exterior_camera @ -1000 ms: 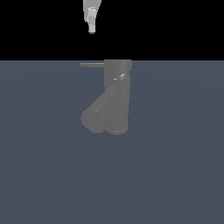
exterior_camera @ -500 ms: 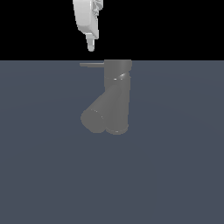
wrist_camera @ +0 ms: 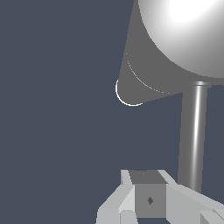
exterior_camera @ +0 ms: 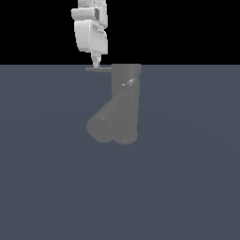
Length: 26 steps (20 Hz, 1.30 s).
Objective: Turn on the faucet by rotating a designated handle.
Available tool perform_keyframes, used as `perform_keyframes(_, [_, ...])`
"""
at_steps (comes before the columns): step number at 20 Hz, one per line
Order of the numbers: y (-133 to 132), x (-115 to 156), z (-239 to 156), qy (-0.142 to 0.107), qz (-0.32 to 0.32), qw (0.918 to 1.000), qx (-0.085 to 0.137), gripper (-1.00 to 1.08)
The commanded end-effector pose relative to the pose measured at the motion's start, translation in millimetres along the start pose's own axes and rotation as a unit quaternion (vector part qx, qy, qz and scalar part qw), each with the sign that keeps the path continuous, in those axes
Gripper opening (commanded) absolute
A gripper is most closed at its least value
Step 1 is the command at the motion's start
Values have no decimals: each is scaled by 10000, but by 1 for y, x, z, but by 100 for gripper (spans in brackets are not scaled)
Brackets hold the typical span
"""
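now the gripper (exterior_camera: 95, 62) is arriving just above the handle (exterior_camera: 98, 69), having dropped from higher up over the last second. its jaws are appearing closed and holding nothing. the handle is projecting from the faucet (exterior_camera: 123, 103) top toward the exterior view's left, so the push is likely coming next.

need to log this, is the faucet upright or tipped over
Upright: the faucet stands on its base, the handle projecting sideways from its top.

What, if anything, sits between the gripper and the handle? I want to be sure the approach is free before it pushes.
Nothing visible does. In the exterior view the gripper hangs just above the handle, which juts from the top of the faucet. The wrist view shows the handle beside the fingers, nothing between.
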<state>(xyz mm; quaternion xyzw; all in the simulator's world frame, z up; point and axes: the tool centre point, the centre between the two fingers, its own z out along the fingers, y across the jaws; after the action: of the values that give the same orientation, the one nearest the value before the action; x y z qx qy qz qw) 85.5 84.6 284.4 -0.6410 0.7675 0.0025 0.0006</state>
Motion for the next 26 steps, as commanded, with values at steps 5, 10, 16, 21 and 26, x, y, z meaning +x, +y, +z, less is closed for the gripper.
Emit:
perform_keyframes(5, [-7, -4, 12, 18, 261, 9997, 15, -100])
perform_keyframes(10, [-8, -5, 13, 20, 289, 9996, 16, -100])
perform_keyframes(16, [3, -5, 13, 21, 284, 9996, 14, -100])
perform_keyframes(21, [17, -5, 13, 21, 284, 9996, 14, -100])
perform_keyframes(26, [31, -5, 13, 21, 284, 9996, 14, -100])
